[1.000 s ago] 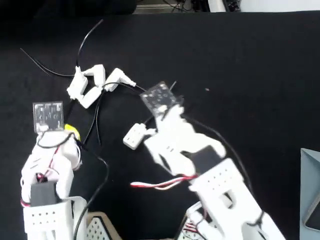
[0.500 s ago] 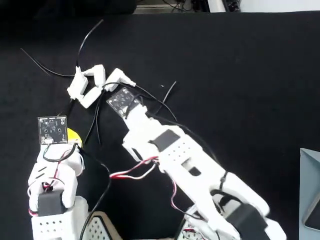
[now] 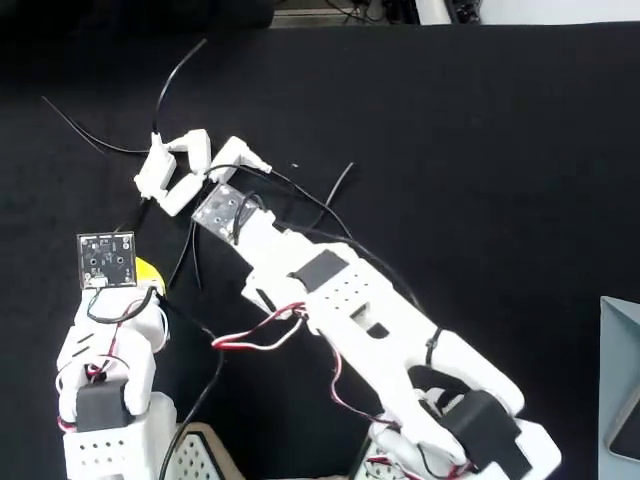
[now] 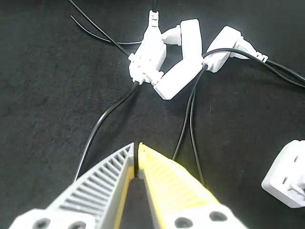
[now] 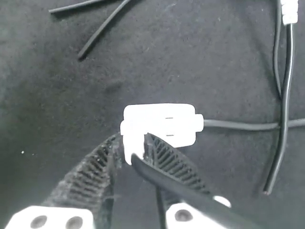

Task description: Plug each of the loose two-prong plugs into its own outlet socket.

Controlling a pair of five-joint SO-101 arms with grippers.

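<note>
My right gripper (image 5: 132, 140) is shut on a white plug at the near corner of a white socket block (image 5: 162, 124) that has two slots and a black cable. That block (image 4: 286, 179) also shows at the edge of the left wrist view. In the high view the right arm (image 3: 340, 300) lies across the table, its camera board (image 3: 225, 210) just below a cluster of joined white plugs and sockets (image 3: 172, 172). A separate white plug (image 3: 238, 155) lies beside the cluster. My left gripper (image 4: 135, 149) is shut, short of the cluster (image 4: 164, 62), above a black cable.
Loose black cables (image 3: 190, 250) trail from the cluster toward the left arm, and others run to the far left (image 3: 80, 125). A grey container (image 3: 622, 380) stands at the right edge. The black cloth (image 3: 480, 150) stretches open on the right.
The right arm has swung left from the table's middle toward the plug cluster, and the socket block has gone under it. The left arm has dipped slightly.
</note>
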